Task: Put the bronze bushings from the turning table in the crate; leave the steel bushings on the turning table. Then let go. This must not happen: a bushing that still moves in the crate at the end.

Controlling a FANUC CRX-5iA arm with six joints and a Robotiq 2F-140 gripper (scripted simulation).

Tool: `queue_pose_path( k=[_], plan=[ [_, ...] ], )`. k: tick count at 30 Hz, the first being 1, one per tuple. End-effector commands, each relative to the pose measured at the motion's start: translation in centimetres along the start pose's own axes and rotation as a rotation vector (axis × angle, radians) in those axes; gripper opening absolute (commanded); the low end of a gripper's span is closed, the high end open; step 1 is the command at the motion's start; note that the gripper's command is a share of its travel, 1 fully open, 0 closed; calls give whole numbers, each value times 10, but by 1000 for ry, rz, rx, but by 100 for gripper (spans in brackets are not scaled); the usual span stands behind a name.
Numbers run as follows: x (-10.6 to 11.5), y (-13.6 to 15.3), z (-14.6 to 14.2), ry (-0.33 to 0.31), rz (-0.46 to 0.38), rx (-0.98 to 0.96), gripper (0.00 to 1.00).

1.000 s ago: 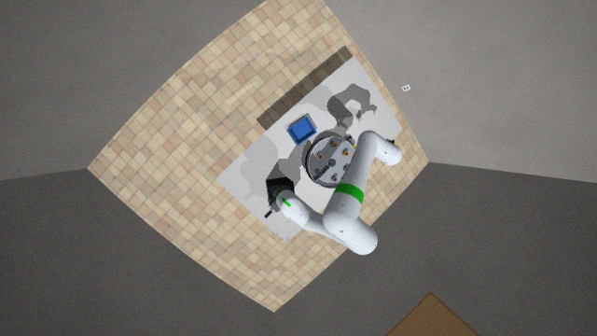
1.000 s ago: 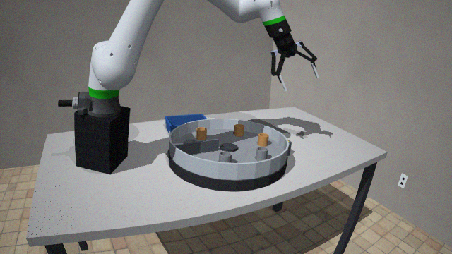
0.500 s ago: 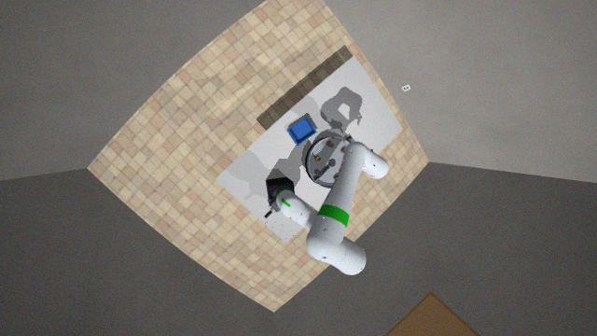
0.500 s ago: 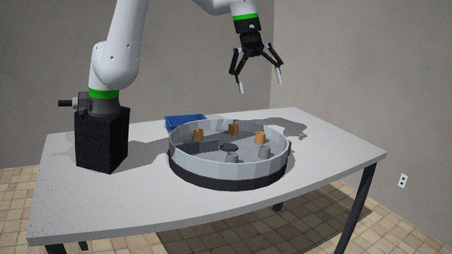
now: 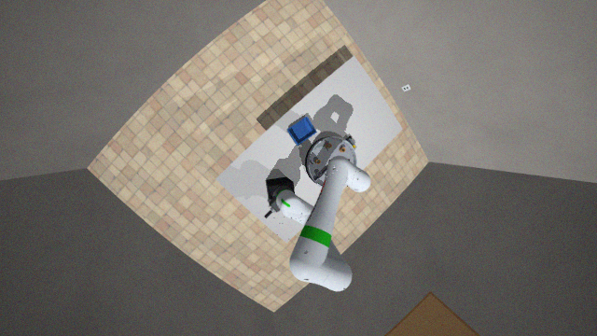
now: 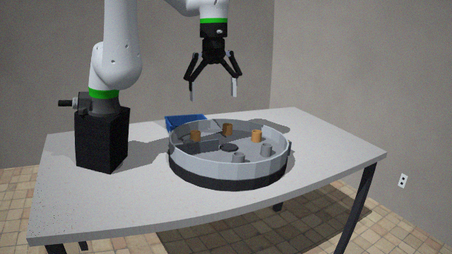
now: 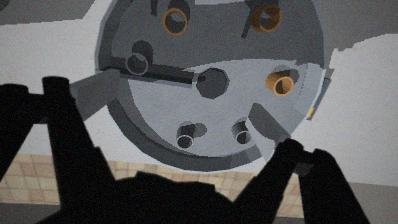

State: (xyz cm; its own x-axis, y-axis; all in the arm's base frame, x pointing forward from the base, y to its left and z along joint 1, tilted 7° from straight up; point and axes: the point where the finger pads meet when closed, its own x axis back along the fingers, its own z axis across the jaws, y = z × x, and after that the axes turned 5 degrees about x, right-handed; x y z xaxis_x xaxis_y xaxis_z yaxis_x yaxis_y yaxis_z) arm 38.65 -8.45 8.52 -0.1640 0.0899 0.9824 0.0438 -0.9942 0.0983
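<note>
Nearest my wrist camera, the tool (image 6: 213,89) (image 7: 187,99) is spread wide with nothing in it, high over the turning table (image 5: 311,169) (image 6: 226,170) (image 7: 207,164). All three bronze bushings (image 6: 256,136) (image 7: 283,86) that I can see stand on that disc, inside its rim, along with three steel bushings (image 6: 265,150) (image 7: 184,141) in the wrist view. My worry is timing: if the disc turns as I come down, a fingertip could land on a bushing's edge and tip it, or knock a steel one standing close by. The raised bar (image 6: 198,147) (image 7: 167,77) and the rim could also catch a finger on a low approach. Farther on, the blue crate (image 5: 302,130) (image 6: 185,120) sits beside the disc on the bench (image 5: 373,103) (image 6: 116,197); a bushing let go too high there might roll and still be moving at the end. The bench is pale and smooth-looking, with the arm's shadow across it. Beyond lie a tan tiled floor (image 5: 187,121) (image 6: 19,197) and plain grey-brown walls, one with a socket (image 5: 406,88) (image 6: 402,180).

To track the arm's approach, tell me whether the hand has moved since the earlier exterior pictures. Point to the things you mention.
Yes; the hand (image 6: 213,93) has swung left, toward the black pedestal (image 6: 92,139).
</note>
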Motion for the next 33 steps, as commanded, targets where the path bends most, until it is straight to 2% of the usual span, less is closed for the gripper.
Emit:
queue_pose_path(
  k=[1, 4, 22, 23, 33],
  plan=[
    [-1, -10, -58, -43, 18, 59, 100],
    [-3, -12, -73, -54, 22, 72, 100],
    [-3, -12, -73, -55, 22, 73, 100],
    [-3, -12, -73, -55, 22, 73, 7],
    [-3, -12, -73, -55, 22, 73, 7]
  ],
)
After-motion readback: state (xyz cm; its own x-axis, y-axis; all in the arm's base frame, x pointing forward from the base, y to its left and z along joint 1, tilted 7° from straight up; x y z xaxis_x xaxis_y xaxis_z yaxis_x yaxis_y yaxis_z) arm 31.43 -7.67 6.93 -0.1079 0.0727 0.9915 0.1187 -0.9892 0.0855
